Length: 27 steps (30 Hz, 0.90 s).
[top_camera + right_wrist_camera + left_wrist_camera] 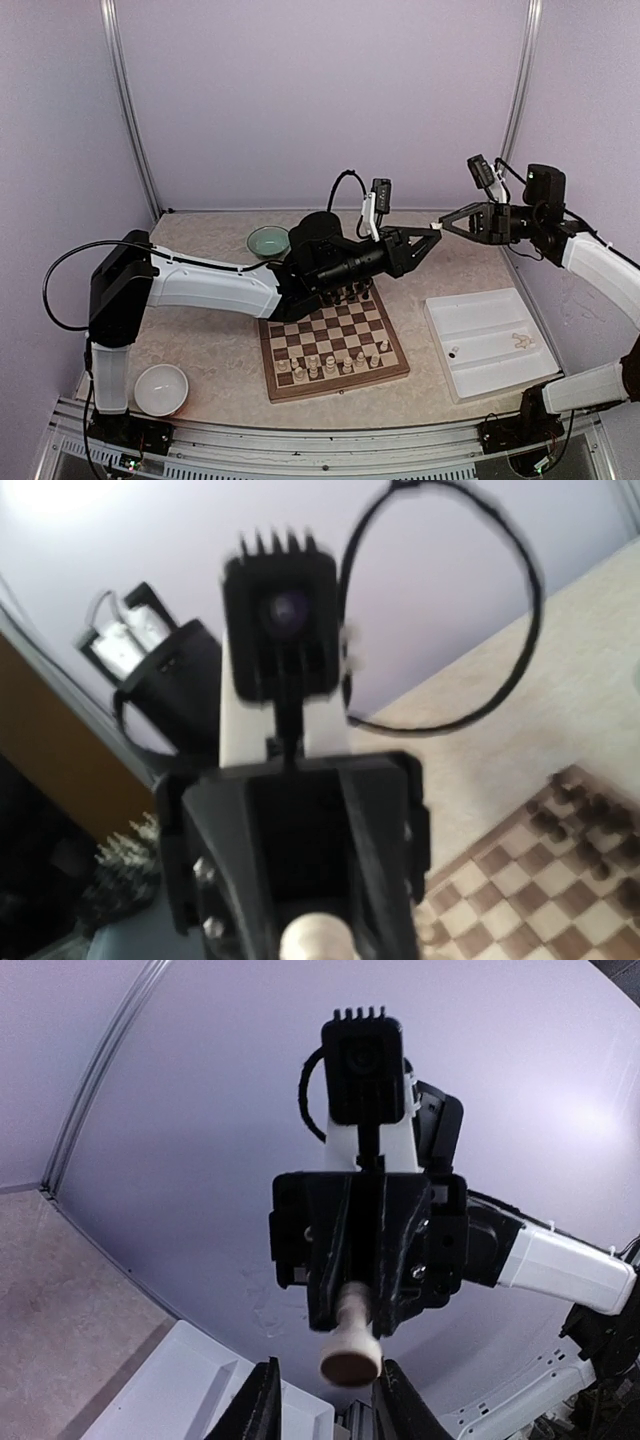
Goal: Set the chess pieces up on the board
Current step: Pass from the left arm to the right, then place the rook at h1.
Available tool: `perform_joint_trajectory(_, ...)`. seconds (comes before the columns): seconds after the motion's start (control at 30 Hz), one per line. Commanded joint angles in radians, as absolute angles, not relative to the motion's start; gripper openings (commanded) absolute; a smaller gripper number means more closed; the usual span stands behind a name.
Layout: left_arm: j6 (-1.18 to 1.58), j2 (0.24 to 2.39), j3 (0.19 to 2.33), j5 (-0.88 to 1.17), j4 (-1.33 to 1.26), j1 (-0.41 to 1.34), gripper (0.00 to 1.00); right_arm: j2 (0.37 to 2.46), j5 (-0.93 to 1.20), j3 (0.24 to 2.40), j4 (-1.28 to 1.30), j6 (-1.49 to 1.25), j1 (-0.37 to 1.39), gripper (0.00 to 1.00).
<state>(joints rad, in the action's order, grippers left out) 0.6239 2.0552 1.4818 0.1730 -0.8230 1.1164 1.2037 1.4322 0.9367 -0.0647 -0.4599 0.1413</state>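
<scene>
Top external view, big to small: table (215, 345), then the 2 arms meeting nose to nose in mid-air above it, over the gap btw board (340, 384) and tray (490, 335). L gripper (434, 232) and R gripper (446, 224) tips nearly touch.

Left wrist view gives the key relation. R gripper (352, 1305) is clamped on 1 cream piece (351, 1350), head end buried in its jaws, round base sticking out toward the L arm. Long axis runs approx. along the line joining the 2 grippers, close to level, not upright. L fingers (262, 1405) stand slightly parted either side of that base. Looks like a sliver of gap, so prob. no grip by L. Right wrist view is blurred, only a cream blob at the bottom edge.

Board lies down and to the L of the piece, on the L arm's side, but R has the hold. Judgement: L should back straight off along the axis before R swings, else its fingers knock the base. Piece then needs turning base-down.

In the way: L forearm (215, 285) hangs over the board's far rows w/ dark men (350, 292). Near rows hold cream men (330, 365). Teal bowl (268, 241) and white bowl (161, 388) sit well clear. Tray holds a few small bits.
</scene>
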Motion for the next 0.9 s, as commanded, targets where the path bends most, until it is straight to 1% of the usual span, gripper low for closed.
perform_joint_trajectory(0.0,0.538,2.032,1.469,0.102,-0.719,1.117,0.38,1.222,1.3,1.118,0.35,-0.039,0.148,0.05)
perform_joint_trajectory(0.1,0.459,1.927,1.383,0.049,-0.663,1.105,0.46,1.246,1.134,1.24,0.624,0.257,0.18,0.03)
perform_joint_trajectory(0.23,0.359,1.755,1.248,-0.023,-0.541,1.087,0.5,1.231,0.865,1.257,0.784,0.482,0.311,0.03)
perform_joint_trajectory(0.27,0.336,1.703,1.21,-0.053,-0.51,1.085,0.5,1.221,0.774,1.239,0.797,0.52,0.354,0.03)
perform_joint_trajectory(0.33,0.302,1.607,1.148,-0.123,-0.445,1.077,0.51,1.206,0.674,1.193,0.813,0.575,0.436,0.03)
perform_joint_trajectory(0.47,0.281,1.466,1.061,-0.248,-0.307,1.051,0.52,1.204,0.559,1.122,0.833,0.634,0.57,0.03)
perform_joint_trajectory(0.63,0.346,1.335,0.965,-0.277,-0.233,0.967,0.54,1.242,0.423,1.047,0.846,0.694,0.718,0.03)
perform_joint_trajectory(0.87,0.433,1.203,0.862,-0.333,-0.155,0.855,0.55,1.34,0.322,0.998,0.788,0.712,0.816,0.03)
